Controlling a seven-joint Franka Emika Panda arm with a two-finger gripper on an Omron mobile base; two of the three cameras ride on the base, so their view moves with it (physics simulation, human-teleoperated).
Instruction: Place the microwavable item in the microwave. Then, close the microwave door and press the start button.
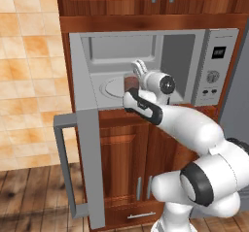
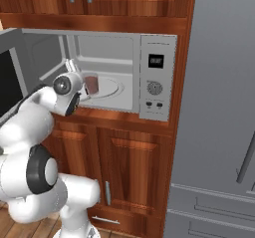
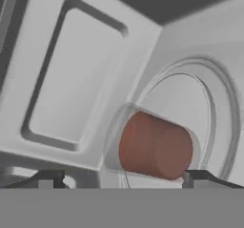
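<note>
1. Two dark fingertips (image 3: 50, 178) stood wide either side of the glass tumbler (image 3: 155, 146); your gripper (image 3: 123, 179) held nothing.
2. Tumbler sat on the turntable (image 2: 110, 88) inside the microwave (image 1: 221, 61).
3. The wrist hid part of the tumbler from the left base view.
4. Microwave door (image 1: 90, 165) hung open.

We're in a home kitchen: built-in microwave (image 1: 146, 68) set among wooden cabinets (image 2: 124, 167), tiled wall (image 1: 29, 80), grey fridge (image 2: 219, 107) beside
</note>
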